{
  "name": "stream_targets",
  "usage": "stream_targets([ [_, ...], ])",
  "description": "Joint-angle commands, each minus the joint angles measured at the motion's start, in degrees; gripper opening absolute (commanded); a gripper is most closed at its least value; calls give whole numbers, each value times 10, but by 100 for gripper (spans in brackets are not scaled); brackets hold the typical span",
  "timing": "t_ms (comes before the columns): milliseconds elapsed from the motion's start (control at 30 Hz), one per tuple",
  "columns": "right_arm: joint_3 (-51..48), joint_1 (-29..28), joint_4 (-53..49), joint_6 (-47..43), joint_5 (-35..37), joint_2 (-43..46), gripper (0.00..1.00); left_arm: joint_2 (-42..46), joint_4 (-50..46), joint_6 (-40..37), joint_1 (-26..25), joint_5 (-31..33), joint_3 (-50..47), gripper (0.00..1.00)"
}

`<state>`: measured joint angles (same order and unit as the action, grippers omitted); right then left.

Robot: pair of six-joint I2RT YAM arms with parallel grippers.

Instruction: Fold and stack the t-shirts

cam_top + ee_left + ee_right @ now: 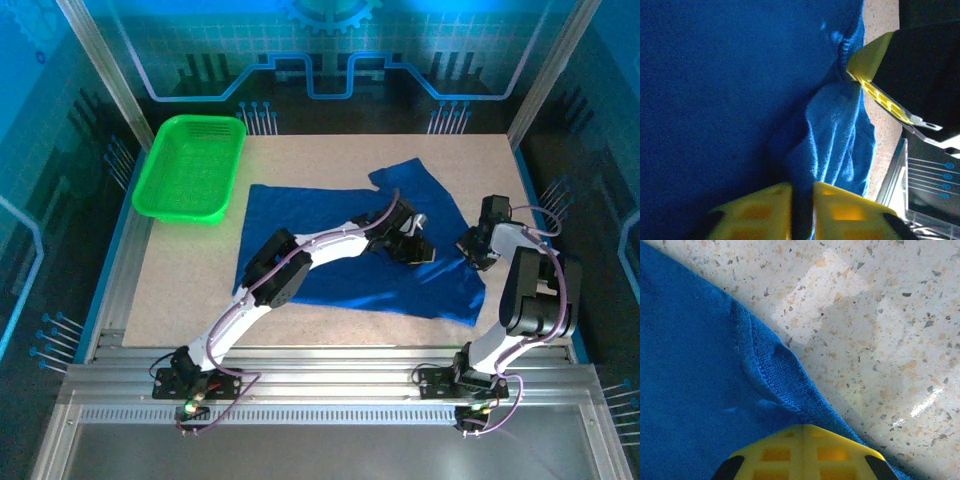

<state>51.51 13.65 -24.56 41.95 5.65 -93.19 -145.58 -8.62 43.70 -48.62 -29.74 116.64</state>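
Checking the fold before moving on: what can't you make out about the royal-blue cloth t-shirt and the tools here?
Top view: the white left arm covers the middle of the royal-blue cloth t-shirt.
Right wrist view: the yellow right tool hides the hem beneath, grip unclear.
Left wrist view: the bottom edge crops the left tool.

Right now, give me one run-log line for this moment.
t-shirt: spread on table, unfolded | left gripper: closing on a raised fold of it | right gripper: shut on its hem

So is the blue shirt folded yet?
Not folded: the t-shirt lies spread across the table, only rumpled in places.
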Motion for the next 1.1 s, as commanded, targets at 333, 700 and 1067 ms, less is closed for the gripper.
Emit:
stream_targets([
  [333, 12, -2, -4, 1, 14, -7, 1, 60, 6, -44, 24, 63, -60, 0],
  [700, 23, -6, 3, -1, 18, -20, 0, 44, -14, -52, 29, 81, -23, 5],
  [1067, 7, -7, -23, -16, 33, 72, 9, 132, -71, -52, 63, 167, -87, 61],
])
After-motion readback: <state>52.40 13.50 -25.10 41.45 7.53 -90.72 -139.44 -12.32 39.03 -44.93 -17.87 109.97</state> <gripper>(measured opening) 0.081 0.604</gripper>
